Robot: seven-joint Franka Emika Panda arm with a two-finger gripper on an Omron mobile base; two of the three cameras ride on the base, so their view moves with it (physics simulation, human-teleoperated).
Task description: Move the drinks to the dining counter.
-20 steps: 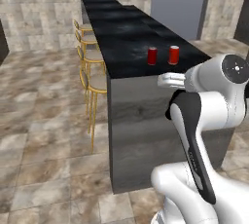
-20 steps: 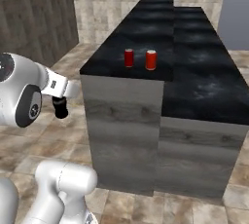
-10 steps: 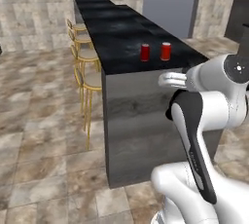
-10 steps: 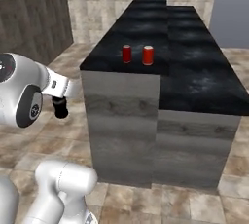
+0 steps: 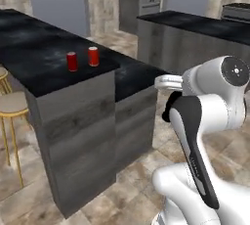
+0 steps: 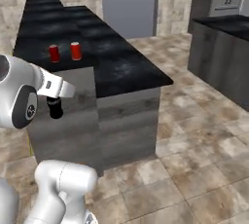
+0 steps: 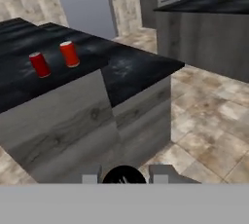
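the hand (image 7: pixel 124 178) is clamped narrow on a small dark bottle (image 6: pixel 55 107) — held upright, short of the surface (image 5: pixel 44 67). two red cans (image 5: pixel 72 61) already stand up there, ahead and above the hand — the bottle must go up and forward.

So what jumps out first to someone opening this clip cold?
Two red cans standing side by side near the end of the raised ledge of the black-topped dining counter. Next, the gripper, shut on a small dark bottle, held beside that counter's grey end panel.
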